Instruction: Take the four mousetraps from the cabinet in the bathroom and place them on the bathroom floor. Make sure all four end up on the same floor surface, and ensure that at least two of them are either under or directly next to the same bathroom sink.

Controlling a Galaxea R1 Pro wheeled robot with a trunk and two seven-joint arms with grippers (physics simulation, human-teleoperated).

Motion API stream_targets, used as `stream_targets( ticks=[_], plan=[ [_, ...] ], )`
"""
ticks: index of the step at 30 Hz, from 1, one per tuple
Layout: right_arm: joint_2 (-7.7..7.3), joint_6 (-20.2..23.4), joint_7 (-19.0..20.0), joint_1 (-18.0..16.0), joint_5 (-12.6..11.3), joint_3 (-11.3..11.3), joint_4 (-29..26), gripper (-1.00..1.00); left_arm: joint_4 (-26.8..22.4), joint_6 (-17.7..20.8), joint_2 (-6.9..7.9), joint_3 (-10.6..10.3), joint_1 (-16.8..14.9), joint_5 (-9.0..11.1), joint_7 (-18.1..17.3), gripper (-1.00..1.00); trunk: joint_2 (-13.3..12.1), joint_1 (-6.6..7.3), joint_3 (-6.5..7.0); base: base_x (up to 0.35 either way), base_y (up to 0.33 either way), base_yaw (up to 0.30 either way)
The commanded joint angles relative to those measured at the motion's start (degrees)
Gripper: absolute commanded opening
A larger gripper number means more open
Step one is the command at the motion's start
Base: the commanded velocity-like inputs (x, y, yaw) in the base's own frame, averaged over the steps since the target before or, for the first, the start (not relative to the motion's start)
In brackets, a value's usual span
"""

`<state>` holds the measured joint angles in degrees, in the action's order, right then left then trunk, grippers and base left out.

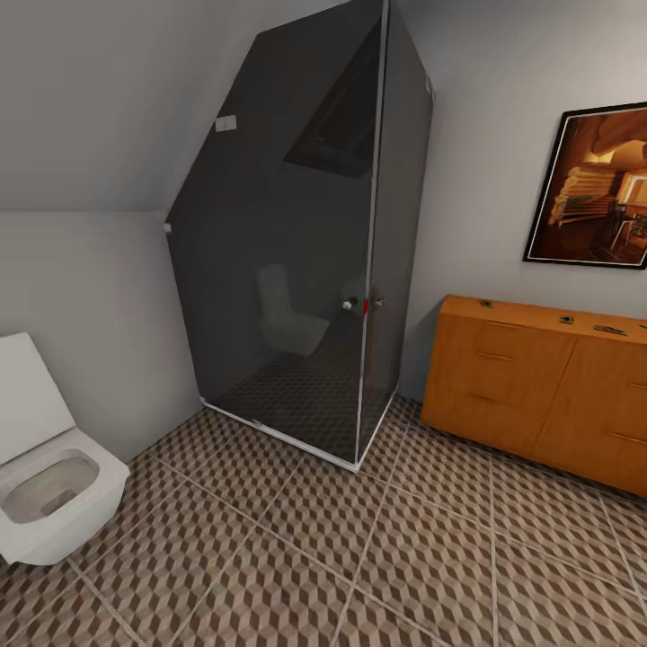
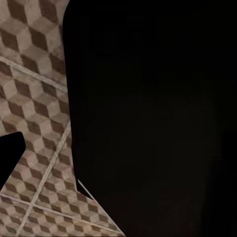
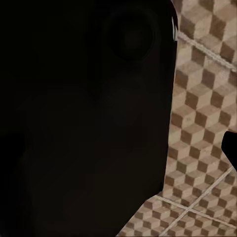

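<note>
The orange-brown cabinet (image 1: 539, 386) stands against the right wall, its drawers closed. On its top lie three small flat mousetraps, one near the left end (image 1: 486, 304), one further right (image 1: 567, 319) and one beside that (image 1: 610, 331). The cube-patterned bathroom floor (image 1: 359, 557) stretches from me to the cabinet. The sink is out of view. In both wrist views a dark part of the robot (image 2: 148, 118) (image 3: 84, 118) blocks most of the picture, with floor tiles (image 2: 34, 98) (image 3: 202, 113) beside it. How the grippers' fingers stand is not shown.
A smoked-glass shower enclosure (image 1: 305, 270) fills the corner ahead, its metal base rail on the floor. A white toilet (image 1: 45, 485) with raised lid stands at the left wall. A dark-framed picture (image 1: 598, 189) hangs above the cabinet.
</note>
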<state>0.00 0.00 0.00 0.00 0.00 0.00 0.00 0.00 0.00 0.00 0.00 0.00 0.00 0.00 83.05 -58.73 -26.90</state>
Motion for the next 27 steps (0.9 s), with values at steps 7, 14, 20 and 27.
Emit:
stream_targets(
  ticks=[7, 14, 20, 27],
  plan=[
    [-0.39, 0.5, 0.7, 0.1, 0.0, 0.0, 2.3, 1.0, 2.3, 1.0, -0.16, 0.5, -0.2, 0.2, 0.0, 1.0, 0.0, 0.0, -0.03, 0.0, 0.0, 0.0],
    [-0.39, 0.5, 0.7, 0.1, 0.0, 0.0, 4.5, 1.0, 2.8, 1.0, -0.16, 0.5, -0.2, 0.2, 0.0, 1.0, 0.0, 0.0, -0.03, 0.0, 0.0, 0.0],
    [-0.39, 0.5, 0.7, 0.1, 0.0, 0.0, 4.5, 1.0, 2.8, 1.0, -0.16, 0.5, -0.2, 0.2, 0.0, 1.0, 0.0, 0.0, -0.03, 0.0, 0.0, 0.0],
    [-0.39, 0.5, 0.7, 0.1, 0.0, 0.0, 4.5, 1.0, 2.8, 1.0, -0.16, 0.5, -0.2, 0.2, 0.0, 1.0, 0.0, 0.0, -0.03, 0.0, 0.0, 0.0]
  ],
)
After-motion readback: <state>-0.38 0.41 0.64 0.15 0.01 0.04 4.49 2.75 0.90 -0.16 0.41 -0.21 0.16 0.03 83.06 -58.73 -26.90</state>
